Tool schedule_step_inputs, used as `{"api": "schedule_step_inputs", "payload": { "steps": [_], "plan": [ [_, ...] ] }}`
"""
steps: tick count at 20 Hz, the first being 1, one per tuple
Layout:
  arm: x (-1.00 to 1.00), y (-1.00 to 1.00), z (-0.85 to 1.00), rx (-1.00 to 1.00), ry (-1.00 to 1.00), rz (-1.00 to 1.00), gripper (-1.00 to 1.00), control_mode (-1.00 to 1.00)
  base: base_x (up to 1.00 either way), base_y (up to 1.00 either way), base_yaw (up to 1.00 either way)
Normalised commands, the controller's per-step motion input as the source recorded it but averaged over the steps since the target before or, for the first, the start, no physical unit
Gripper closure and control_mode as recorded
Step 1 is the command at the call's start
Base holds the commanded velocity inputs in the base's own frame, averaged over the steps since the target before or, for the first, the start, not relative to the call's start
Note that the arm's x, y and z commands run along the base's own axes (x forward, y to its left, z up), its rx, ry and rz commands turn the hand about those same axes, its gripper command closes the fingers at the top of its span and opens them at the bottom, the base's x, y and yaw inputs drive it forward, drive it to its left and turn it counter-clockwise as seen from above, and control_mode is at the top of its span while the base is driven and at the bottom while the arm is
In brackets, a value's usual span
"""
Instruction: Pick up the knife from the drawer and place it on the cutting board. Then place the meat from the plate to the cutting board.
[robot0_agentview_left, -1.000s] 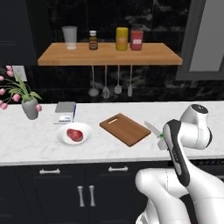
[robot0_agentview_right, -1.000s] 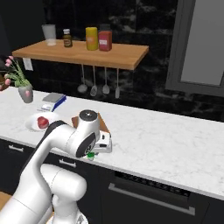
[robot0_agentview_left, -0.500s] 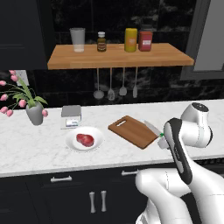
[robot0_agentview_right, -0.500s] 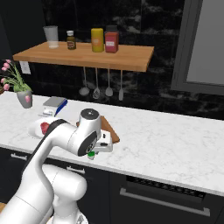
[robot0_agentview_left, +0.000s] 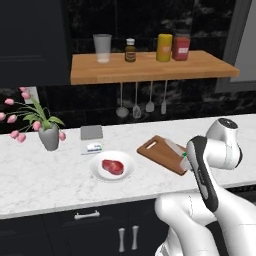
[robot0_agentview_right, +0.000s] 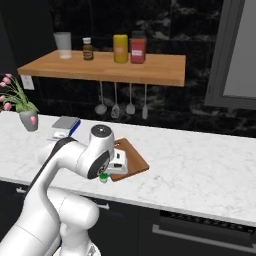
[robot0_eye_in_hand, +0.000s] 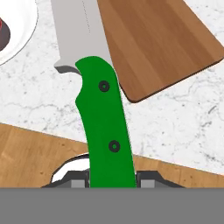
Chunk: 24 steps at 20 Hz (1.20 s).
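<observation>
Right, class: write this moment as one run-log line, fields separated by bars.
gripper: shut on knife | knife: held above counter, beside cutting board | meat: on plate | drawer: unseen

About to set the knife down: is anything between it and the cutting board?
Nothing visible. The end effector grips the knife by its green handle, its blade still beside the bare cutting board. The meat sits apart on the plate.

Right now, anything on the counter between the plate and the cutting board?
Nothing lying there. In the left base view, bare marble counter separates the plate from the cutting board. In the hand view, the held knife hangs over that stretch.
</observation>
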Motion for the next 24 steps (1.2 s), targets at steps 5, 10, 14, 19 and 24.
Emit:
{"api": "schedule_step_inputs", "payload": {
  "steps": [5,10,14,19,24],
  "plan": [
    [0.00,0.00,0.00,0.00,0.00,0.00,1.00,1.00,0.34,0.34,-0.17],
    [0.37,0.07,-0.08,0.03,0.00,-0.11,1.00,-1.00,0.00,0.00,0.00],
    [0.57,-0.04,-0.10,0.06,0.00,0.02,1.00,-1.00,0.00,0.00,0.00],
    [0.76,0.00,0.00,-0.03,0.00,0.08,1.00,-1.00,0.00,0.00,0.00],
    [0.67,-0.06,0.02,-0.08,0.22,0.00,1.00,-1.00,0.00,0.00,0.00]
  ]
}}
